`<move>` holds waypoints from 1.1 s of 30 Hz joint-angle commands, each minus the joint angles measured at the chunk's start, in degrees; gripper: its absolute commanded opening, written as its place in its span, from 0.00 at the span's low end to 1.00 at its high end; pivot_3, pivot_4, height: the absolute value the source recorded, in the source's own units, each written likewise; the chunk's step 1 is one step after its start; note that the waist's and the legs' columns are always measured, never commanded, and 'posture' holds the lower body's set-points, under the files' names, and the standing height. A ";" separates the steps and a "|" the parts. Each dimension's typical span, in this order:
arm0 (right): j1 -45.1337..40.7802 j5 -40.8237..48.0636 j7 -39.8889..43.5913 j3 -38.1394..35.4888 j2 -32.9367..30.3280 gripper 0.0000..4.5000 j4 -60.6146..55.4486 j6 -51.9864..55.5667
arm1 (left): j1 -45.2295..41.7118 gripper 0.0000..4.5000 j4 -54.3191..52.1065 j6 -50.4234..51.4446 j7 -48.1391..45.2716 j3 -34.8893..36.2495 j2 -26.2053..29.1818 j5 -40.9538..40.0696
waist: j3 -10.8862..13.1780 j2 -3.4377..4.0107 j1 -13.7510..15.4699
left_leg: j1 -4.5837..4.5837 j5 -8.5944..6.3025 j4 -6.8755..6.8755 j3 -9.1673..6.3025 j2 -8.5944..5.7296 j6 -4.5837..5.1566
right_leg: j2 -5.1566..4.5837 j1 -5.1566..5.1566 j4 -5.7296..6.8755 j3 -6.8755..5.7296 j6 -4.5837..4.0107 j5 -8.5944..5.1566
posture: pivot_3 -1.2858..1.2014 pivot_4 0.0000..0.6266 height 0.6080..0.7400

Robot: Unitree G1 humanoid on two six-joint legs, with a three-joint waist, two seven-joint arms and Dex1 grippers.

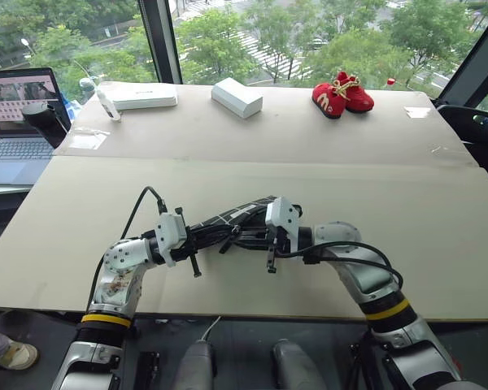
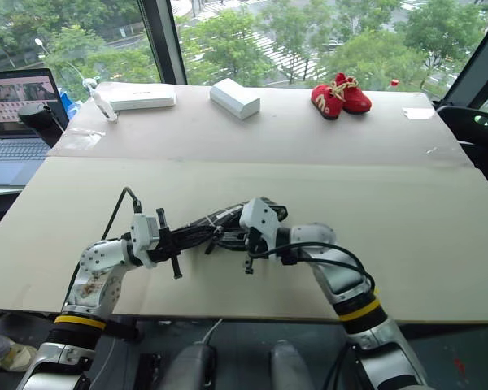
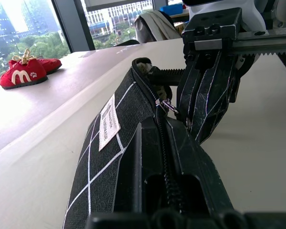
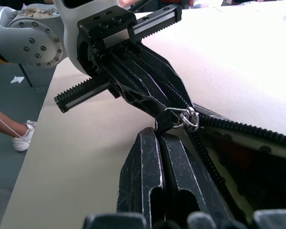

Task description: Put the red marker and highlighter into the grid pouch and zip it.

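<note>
Pouch held between two arms as zip waits to be drawn

Fabric, not frame, is what the robot has in hand above the near edge of the desk (image 1: 439,244): the grid pouch (image 3: 112,143), black cloth crossed with white lines and bearing one small white label, hangs lifted between the two arms. The left gripper (image 4: 148,102) has its jaws nearly closed on one end of the pouch. The right gripper (image 4: 159,143) has its jaws pressed together just below the metal zipper slider (image 4: 183,117); whether the pull cord is pinched between them cannot be told.

By the look of it the pouch is light and limp, likely to sag or buckle unless both ends are kept taut. The zip teeth are still parted beyond the slider, with a hint of red inside the opening, perhaps the red marker; the highlighter cannot be made out. The soundest hold would seem to be the cord or slider tab for one side and the stiff seam end for the other, pulling along the zip line.

Counted: one pouch, one slider, two grippers. Further back on the desk lie two white boxes (image 1: 237,97), one pair of small red shoes (image 1: 342,93), and one laptop (image 1: 18,122) off the left edge.
</note>
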 commanded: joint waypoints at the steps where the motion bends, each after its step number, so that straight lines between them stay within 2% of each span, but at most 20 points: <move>1: 0.34 1.92 0.71 -1.32 -0.58 0.01 -2.45 0.82 | -0.57 0.00 0.25 -2.05 -0.01 0.59 0.05 -0.04 | 0.00 0.00 0.00 | 0.00 0.00 0.00 0.00 0.00 0.00 | 0.00 0.00 0.00 0.00 0.00 0.00 | 0.52 0.24 0.93; 6: 1.49 -0.55 -0.47 -2.01 -3.30 0.01 -2.41 0.78 | -0.86 0.00 1.33 -2.90 -0.17 0.51 -0.10 0.08 | 0.00 0.00 0.05 | 0.00 0.00 0.00 0.00 -0.01 0.00 | -0.01 0.00 0.00 0.00 0.00 0.00 | 0.52 0.24 0.93; 13: 3.62 -1.39 0.88 -8.18 -14.33 0.01 -0.48 -0.98 | -0.79 0.00 2.15 -3.62 -0.43 0.75 -0.01 -0.02 | 0.00 -0.01 0.26 | -0.03 0.00 0.01 0.00 -0.03 0.00 | -0.03 0.00 -0.03 0.00 0.01 0.00 | 0.52 0.24 0.93; 18: 3.94 -2.69 0.70 -14.10 -21.61 0.01 5.98 -4.99 | -0.53 0.00 2.41 -3.86 -0.69 0.63 0.04 -0.18 | 0.01 -0.01 0.17 | -0.02 0.00 0.00 0.01 -0.03 0.00 | -0.02 0.00 -0.04 0.02 0.01 -0.01 | 0.52 0.24 0.93; 26: 4.08 0.65 0.84 -15.84 -19.65 0.01 6.32 -5.63 | -1.12 0.00 3.13 -4.03 -1.08 0.64 -0.06 -0.33 | 0.01 -0.01 -0.15 | -0.02 0.00 -0.03 0.02 -0.02 0.00 | 0.01 -0.01 -0.04 0.05 0.01 -0.01 | 0.52 0.24 0.93; 31: 5.43 6.52 3.21 -14.77 -17.27 0.36 1.44 2.05 | -1.77 0.00 3.67 -4.31 -1.22 0.50 -0.31 -0.33 | 0.01 -0.01 0.04 | -0.02 0.00 -0.02 0.01 -0.03 0.00 | -0.01 0.00 -0.04 0.05 0.01 0.00 | 0.52 0.24 0.93; 33: 6.36 6.02 3.99 -13.58 -17.77 0.50 1.01 3.43 | -1.95 0.00 3.75 -4.40 -1.30 0.38 -0.45 -0.32 | 0.01 -0.01 0.11 | -0.03 0.00 -0.02 0.01 -0.03 0.00 | -0.01 0.01 -0.04 0.04 0.01 -0.01 | 0.52 0.24 0.93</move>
